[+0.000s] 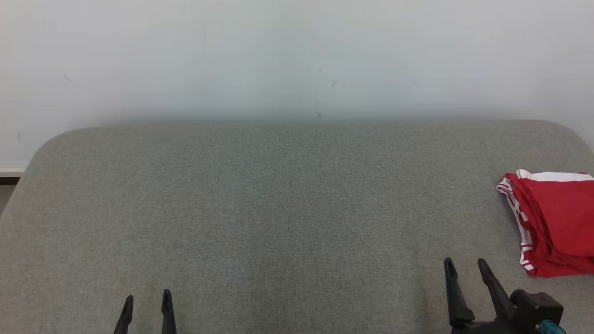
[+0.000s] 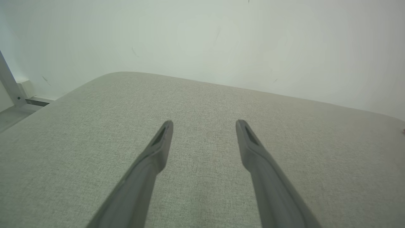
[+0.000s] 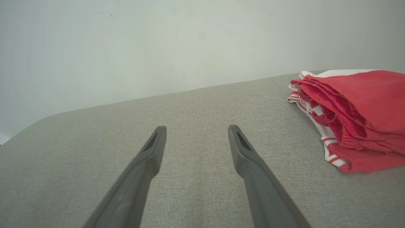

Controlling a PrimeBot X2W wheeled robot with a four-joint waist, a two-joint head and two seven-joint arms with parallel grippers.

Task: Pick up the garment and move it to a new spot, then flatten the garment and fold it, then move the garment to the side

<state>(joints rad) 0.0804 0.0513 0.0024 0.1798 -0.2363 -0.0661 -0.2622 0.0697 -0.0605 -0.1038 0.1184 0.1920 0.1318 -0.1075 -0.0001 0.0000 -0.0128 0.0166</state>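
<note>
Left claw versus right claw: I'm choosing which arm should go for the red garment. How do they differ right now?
The right claw is close to the red garment, which lies just to its right. The left claw is far across the grey cushion from it. In the head view, the right claw shows more of its length, reaching higher up the picture than the left claw. Both are open and hold nothing.

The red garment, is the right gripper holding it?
No, the right gripper stands open and empty, with the garment lying apart to its right.
</note>
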